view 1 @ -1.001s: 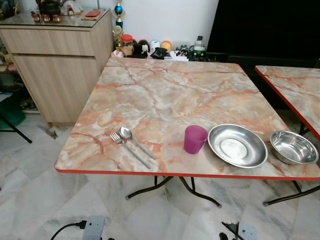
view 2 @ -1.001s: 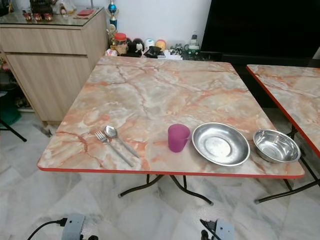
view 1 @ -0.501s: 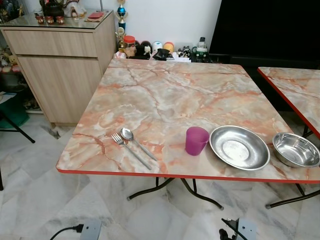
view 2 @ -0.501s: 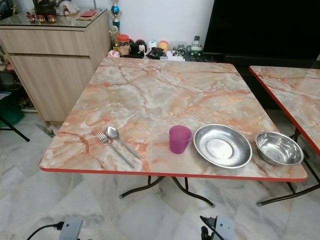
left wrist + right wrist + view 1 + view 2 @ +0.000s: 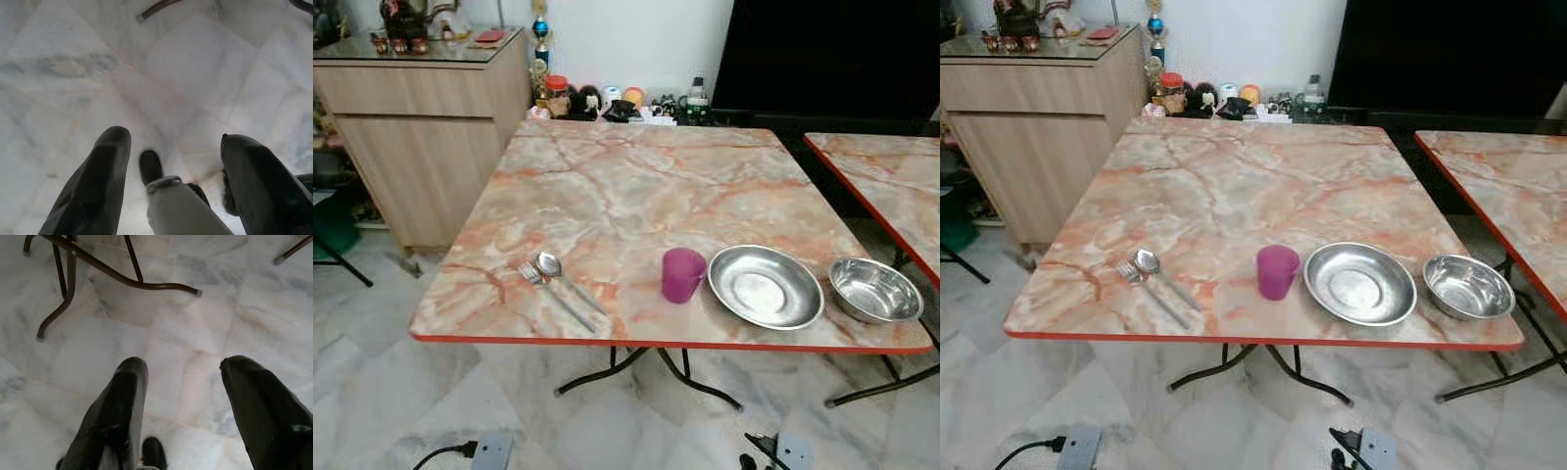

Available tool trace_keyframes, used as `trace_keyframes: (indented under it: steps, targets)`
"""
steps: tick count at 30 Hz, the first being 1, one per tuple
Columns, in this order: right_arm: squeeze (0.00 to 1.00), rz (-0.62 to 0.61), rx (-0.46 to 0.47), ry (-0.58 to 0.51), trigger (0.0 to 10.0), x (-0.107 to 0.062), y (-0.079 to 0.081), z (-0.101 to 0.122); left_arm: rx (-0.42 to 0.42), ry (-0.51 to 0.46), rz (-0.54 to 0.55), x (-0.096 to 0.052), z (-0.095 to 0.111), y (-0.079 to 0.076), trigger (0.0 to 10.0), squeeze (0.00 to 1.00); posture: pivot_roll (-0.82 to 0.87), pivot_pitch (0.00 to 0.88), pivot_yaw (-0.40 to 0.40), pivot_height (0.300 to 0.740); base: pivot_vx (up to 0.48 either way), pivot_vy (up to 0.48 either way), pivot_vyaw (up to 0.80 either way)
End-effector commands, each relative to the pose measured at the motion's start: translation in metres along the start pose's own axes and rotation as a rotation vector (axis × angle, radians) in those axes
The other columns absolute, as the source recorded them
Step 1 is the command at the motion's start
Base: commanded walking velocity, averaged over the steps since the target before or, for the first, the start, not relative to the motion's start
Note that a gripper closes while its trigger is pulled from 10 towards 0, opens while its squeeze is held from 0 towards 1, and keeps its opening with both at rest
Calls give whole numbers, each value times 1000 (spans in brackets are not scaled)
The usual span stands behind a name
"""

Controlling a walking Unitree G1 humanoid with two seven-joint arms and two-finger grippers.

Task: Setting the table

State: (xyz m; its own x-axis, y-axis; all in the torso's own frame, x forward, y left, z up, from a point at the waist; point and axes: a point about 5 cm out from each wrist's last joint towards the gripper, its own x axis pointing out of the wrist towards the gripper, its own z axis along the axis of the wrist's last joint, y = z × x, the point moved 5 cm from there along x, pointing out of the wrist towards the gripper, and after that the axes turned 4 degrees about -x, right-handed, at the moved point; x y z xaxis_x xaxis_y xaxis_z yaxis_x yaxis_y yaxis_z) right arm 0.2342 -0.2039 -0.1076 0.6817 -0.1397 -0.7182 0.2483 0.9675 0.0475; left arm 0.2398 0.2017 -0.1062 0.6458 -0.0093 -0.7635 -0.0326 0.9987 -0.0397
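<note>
Both hands hang low over the white marble floor [image 5: 205,328], well below the desk top. Left hand [image 5: 173,161] and right hand [image 5: 183,382] each hold their 2 black fingers spread, gripping nothing. Up on the orange-veined marble desk [image 5: 636,186], near its front edge, lie a steel fork [image 5: 553,294] touching a steel spoon [image 5: 563,277], a purple plastic cup [image 5: 682,274], a wide steel plate [image 5: 766,286] and a small steel bowl [image 5: 874,289].
</note>
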Motion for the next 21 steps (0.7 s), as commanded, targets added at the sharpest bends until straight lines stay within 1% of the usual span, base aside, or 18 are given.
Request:
trace_keyframes:
  steps: [1, 11, 12, 14, 16, 17, 18, 21]
  targets:
    - [0, 6, -1, 9, 10000, -1, 1, -4, 2, 25, 7, -2, -9, 3, 10000, 0, -14, 4, -53, 740, 0, 0, 0]
    - [0, 7, -4, 3, 10000, -1, 1, -4, 0, 37, 5, -3, -15, 2, 10000, 0, -15, 17, -57, 740, 0, 0, 0]
    - [0, 2, 3, -29, 10000, 0, 1, 4, -1, 40, 4, -3, -17, 2, 10000, 0, -15, 18, -58, 740, 0, 0, 0]
    - [0, -1, 4, -38, 10000, 0, 1, 6, -1, 41, 4, -3, -17, 2, 10000, 0, -15, 18, -58, 740, 0, 0, 0]
    - [0, 6, 23, -104, 10000, 1, 5, 21, -1, 44, 4, -4, -19, 2, 10000, 0, -23, 24, -73, 740, 0, 0, 0]
    - [0, 6, 23, -104, 10000, 1, 5, 21, -1, 44, 4, -4, -19, 2, 10000, 0, -23, 24, -73, 740, 0, 0, 0]
    - [0, 20, 52, -184, 10000, 1, 8, 37, -2, 48, 4, -4, -22, 2, 10000, 0, -25, 26, -79, 740, 0, 0, 0]
    - [0, 39, 82, -253, 10000, -2, 8, 45, -1, 56, 4, -5, -25, 3, 10000, 0, -30, 27, -81, 740, 0, 0, 0]
